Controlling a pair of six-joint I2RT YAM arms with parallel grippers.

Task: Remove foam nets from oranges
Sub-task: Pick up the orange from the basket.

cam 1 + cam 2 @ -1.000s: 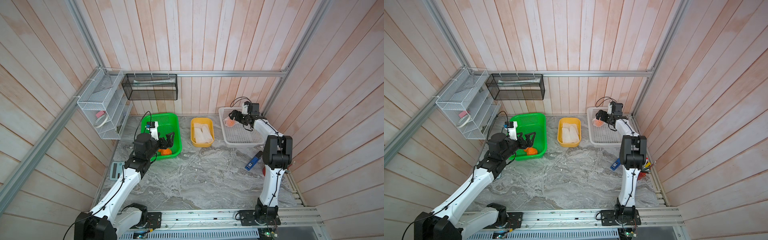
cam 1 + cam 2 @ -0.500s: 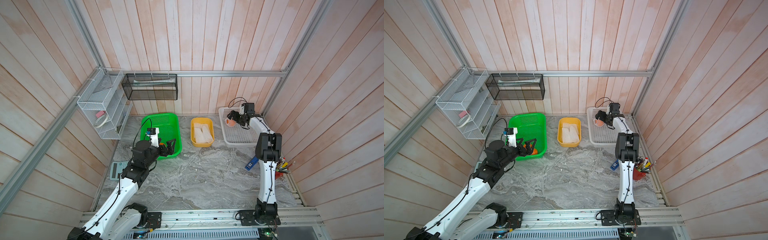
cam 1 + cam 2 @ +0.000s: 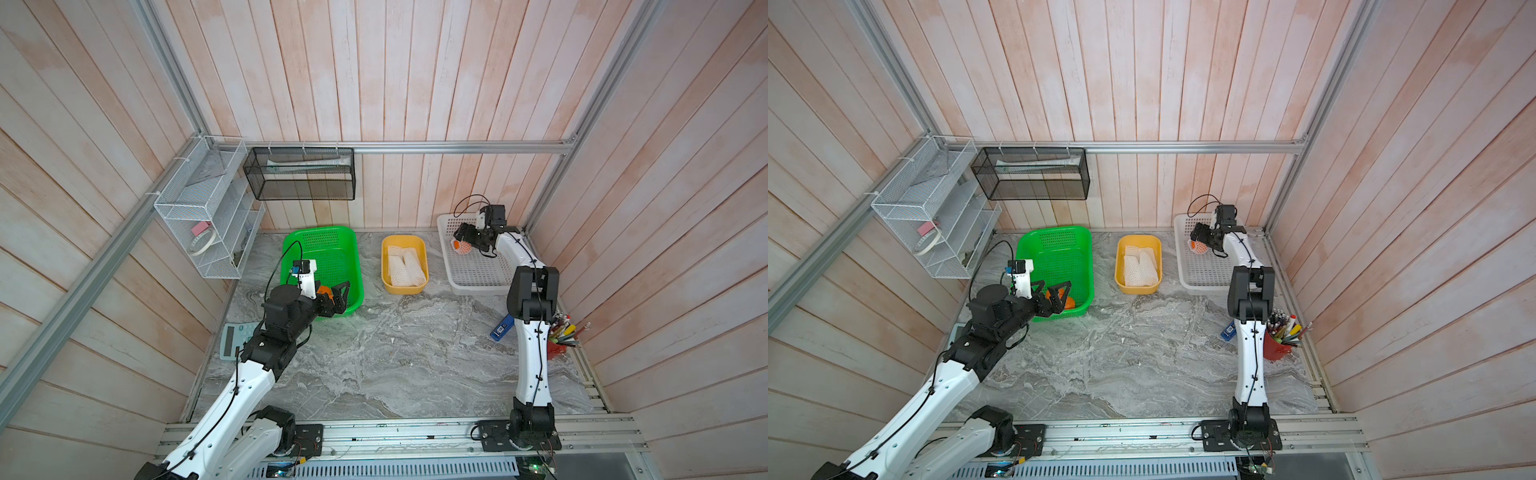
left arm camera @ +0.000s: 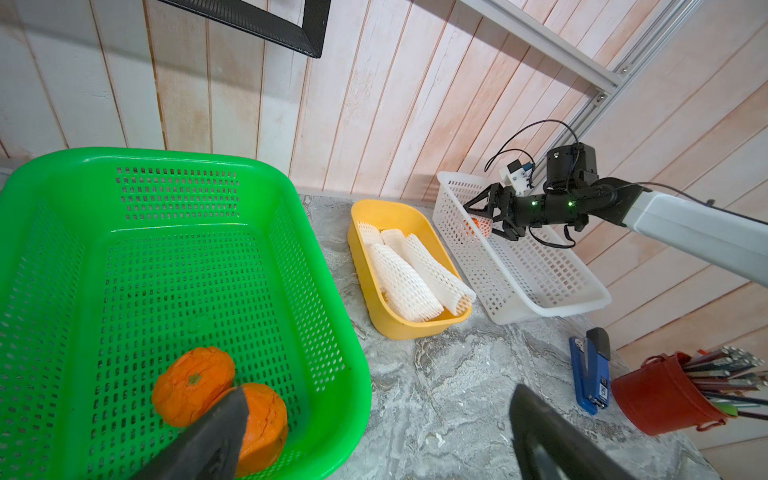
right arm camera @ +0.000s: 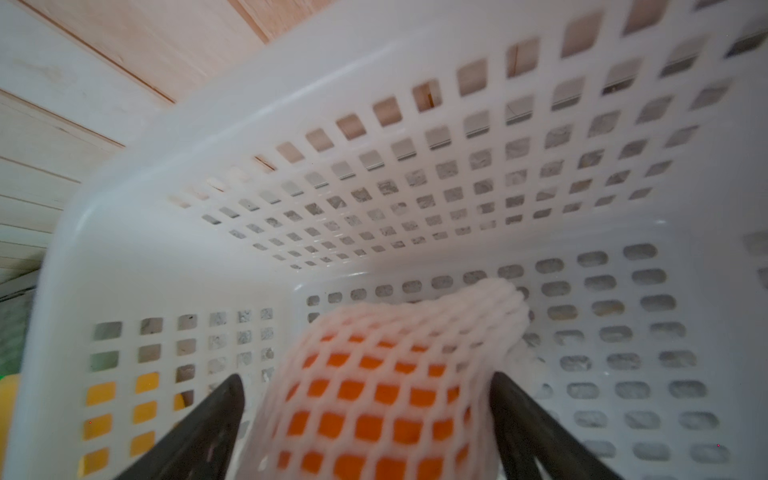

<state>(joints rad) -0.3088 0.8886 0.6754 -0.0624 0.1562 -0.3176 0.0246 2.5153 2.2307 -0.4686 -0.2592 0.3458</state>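
One orange (image 5: 374, 419) still wears its white foam net (image 5: 415, 328) and lies in the far left corner of the white basket (image 3: 473, 286). My right gripper (image 5: 365, 380) is open and straddles this netted orange (image 3: 462, 247), one finger against the net and the other a little off it. Two bare oranges (image 4: 193, 384) (image 4: 266, 419) lie in the green basket's (image 3: 320, 230) near right corner. My left gripper (image 4: 376, 399) hangs open and empty over that corner's rim (image 3: 1054, 297). Empty foam nets (image 3: 405, 266) lie in the yellow tub (image 3: 403, 239).
A blue stapler (image 3: 500, 328) and a red pen cup (image 3: 1281, 340) stand by the right arm's base. A calculator (image 3: 232, 338) lies at the left edge. A white wire shelf (image 3: 203, 212) and a black mesh box (image 3: 299, 174) hang on the walls.
My left arm has drawn back a little, high above the green basket. My right gripper has come down toward the netted orange, and its jaws have narrowed slightly.
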